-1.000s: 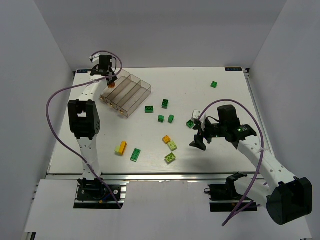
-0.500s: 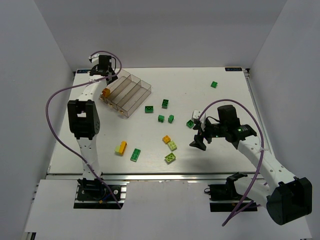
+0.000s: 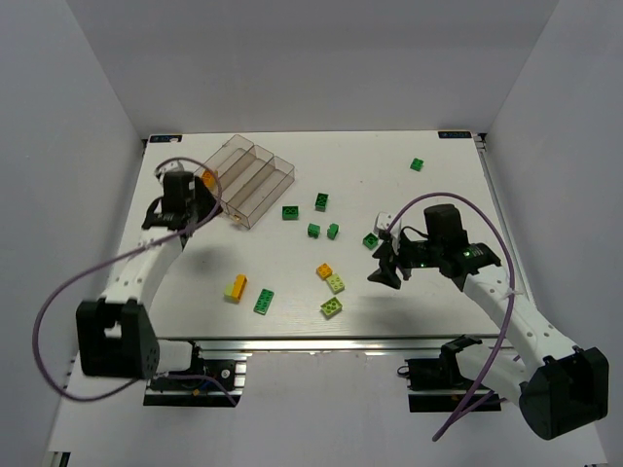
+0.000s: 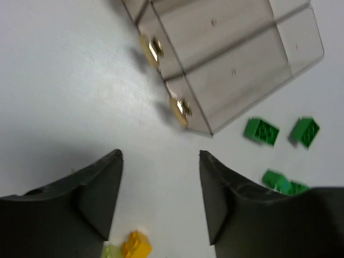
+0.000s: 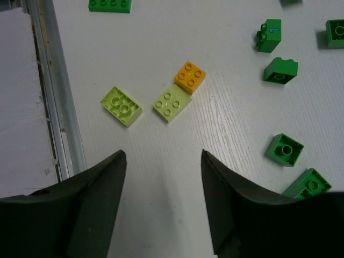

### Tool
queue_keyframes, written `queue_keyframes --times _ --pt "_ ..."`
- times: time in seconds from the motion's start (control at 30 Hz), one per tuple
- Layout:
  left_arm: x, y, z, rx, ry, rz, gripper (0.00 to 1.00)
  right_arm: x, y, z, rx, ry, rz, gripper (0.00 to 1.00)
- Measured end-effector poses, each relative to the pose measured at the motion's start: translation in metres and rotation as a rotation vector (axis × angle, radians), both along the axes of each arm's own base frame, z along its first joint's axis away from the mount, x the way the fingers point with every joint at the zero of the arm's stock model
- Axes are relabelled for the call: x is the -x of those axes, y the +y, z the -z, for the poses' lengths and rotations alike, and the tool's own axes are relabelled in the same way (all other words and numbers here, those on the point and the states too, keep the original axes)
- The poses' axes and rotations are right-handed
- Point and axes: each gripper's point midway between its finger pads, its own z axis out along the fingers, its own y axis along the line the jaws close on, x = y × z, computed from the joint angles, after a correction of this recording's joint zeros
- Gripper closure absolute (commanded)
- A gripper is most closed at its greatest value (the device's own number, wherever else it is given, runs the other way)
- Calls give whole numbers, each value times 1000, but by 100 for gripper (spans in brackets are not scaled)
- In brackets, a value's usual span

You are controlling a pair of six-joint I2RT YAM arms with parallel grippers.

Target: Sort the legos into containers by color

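1. Near edge of the table (image 3: 438,311): a yellow brick (image 3: 238,284), lime at its near end, lies just beside a long dark green brick (image 3: 264,302). A lime brick (image 3: 331,307) lies to their right, apart from both.
2. Right gripper (image 3: 383,269): it hovers over bare table, right of the central bricks. The right wrist view shows its fingers (image 5: 97,204) spread wide, with nothing between them.
3. Ahead of those fingers, an orange brick (image 5: 190,75) touches a paler lime brick (image 5: 172,103) along one side. Both sit studs up.
4. Left gripper (image 4: 159,161): it hangs over the left part of the table, just short of the tray's near end. Its jaws are apart and empty.
5. Mid-table: a loose cluster of dark green bricks (image 3: 313,231) lies between the tray and the right arm. Two of them sit just beside each other and the others are spaced out.
6. Tray (image 3: 261,180): it lies slantwise at the far left, its three long compartments side by side. An orange piece (image 3: 207,178) shows at its left edge, seemingly inside the outermost compartment, though the view is too small to be certain. Two gold-coloured fittings (image 4: 181,107) sit on the near end wall.
7. Far right: a lone green brick (image 3: 417,164) lies well apart from all the others.
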Motion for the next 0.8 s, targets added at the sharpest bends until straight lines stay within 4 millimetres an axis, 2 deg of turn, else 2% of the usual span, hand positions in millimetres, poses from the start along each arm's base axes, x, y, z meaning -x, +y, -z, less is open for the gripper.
queue_keyframes --times 0.07,0.2,0.43,0.5,0.63,0.8 --pt "30 -8 3 49 -13 30 23 -1 1 -1 -10 14 13 40" --pt "77 -32 21 142 12 104 19 -4 5 1 -21 50 37 30" --pt "119 -97 31 191 87 319 22 -2 11 11 -7 121 48 25" --pt "129 -110 36 181 119 364 23 -2 12 11 -7 121 45 22" --pt "141 -113 57 106 202 372 27 -1 12 11 -8 116 37 17" --pt "146 -106 79 -28 311 367 36 5 13 6 -18 95 1 17"
